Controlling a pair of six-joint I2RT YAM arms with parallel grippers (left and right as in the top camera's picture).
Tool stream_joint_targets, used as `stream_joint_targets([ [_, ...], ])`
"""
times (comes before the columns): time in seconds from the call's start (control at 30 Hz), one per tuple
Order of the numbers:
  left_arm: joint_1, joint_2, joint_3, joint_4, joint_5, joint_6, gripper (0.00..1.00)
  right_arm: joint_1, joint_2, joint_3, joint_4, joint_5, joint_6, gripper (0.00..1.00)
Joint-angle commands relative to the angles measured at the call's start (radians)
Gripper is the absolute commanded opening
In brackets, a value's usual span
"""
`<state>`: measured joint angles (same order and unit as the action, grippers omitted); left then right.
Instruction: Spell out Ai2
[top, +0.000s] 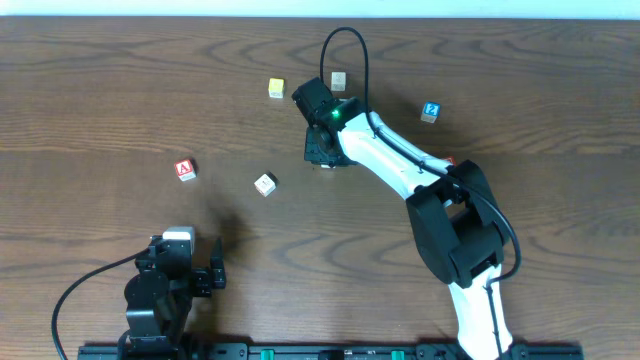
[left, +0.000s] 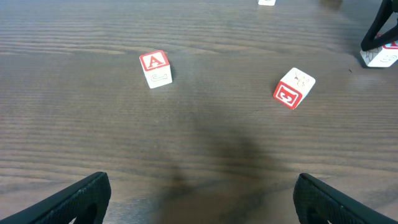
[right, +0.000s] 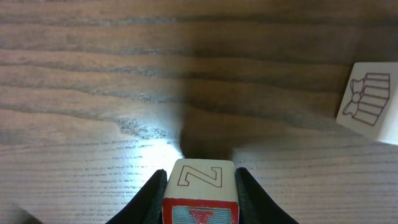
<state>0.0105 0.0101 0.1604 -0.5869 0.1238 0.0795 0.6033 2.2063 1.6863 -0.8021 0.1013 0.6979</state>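
Cube (right: 199, 178) between right gripper (right: 199, 198) jaws

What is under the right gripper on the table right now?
A small white cube is clamped in the right gripper, showing an outlined N face and a red-framed face. The red letter is cut off, and from overhead the gripper largely covers the cube.

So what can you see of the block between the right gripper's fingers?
The block is a small white cube, likely painted wood. In the right wrist view one face bears a red outlined N; the adjoining face has a red frame around a pale blue field with a red letter cut off by the picture's edge. It sits square between the right gripper's black fingers, which touch two opposite sides. Whether it rests on the wooden table is unclear; overhead, the arm hides it.
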Motion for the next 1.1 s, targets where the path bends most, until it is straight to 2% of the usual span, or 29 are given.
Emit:
stream_joint_targets([
  [0.0,0.002,-0.006,-0.007,0.000,-0.001,0.011,0.95,-0.003,0.012,-0.008,0.004,0.033,0.016,0.01],
  [0.1,0.002,-0.006,-0.007,0.000,-0.001,0.011,0.95,-0.003,0.021,-0.008,0.002,0.032,0.016,0.04],
  [0.23,0.002,-0.006,-0.007,0.000,-0.001,0.011,0.95,-0.003,0.035,-0.008,0.002,0.031,0.016,0.34],
  [0.33,0.002,-0.006,-0.007,0.000,-0.001,0.011,0.95,-0.003,0.041,-0.008,-0.002,0.029,0.015,0.37],
  [0.5,0.002,-0.006,-0.007,0.000,-0.001,0.011,0.95,-0.003,0.044,-0.008,-0.002,0.029,0.015,0.49],
  [0.57,0.002,-0.006,-0.007,0.000,-0.001,0.011,0.95,-0.004,0.044,-0.007,0.002,0.029,0.015,0.50],
  [0.83,0.002,-0.006,-0.007,0.000,-0.001,0.011,0.95,-0.038,0.043,0.058,-0.003,0.014,-0.090,0.71],
  [0.87,0.002,-0.006,-0.007,0.000,-0.001,0.011,0.95,-0.048,0.043,0.087,-0.014,0.014,-0.120,0.80],
  [0.9,0.002,-0.006,-0.007,0.000,-0.001,0.011,0.95,-0.058,0.043,0.122,-0.028,0.014,-0.155,0.96],
  [0.93,0.002,-0.006,-0.007,0.000,-0.001,0.011,0.95,-0.067,0.043,0.155,-0.041,0.014,-0.184,0.99],
  [1.07,0.002,-0.006,-0.007,0.000,-0.001,0.011,0.96,-0.121,0.043,0.329,-0.116,0.014,-0.273,0.99],
])
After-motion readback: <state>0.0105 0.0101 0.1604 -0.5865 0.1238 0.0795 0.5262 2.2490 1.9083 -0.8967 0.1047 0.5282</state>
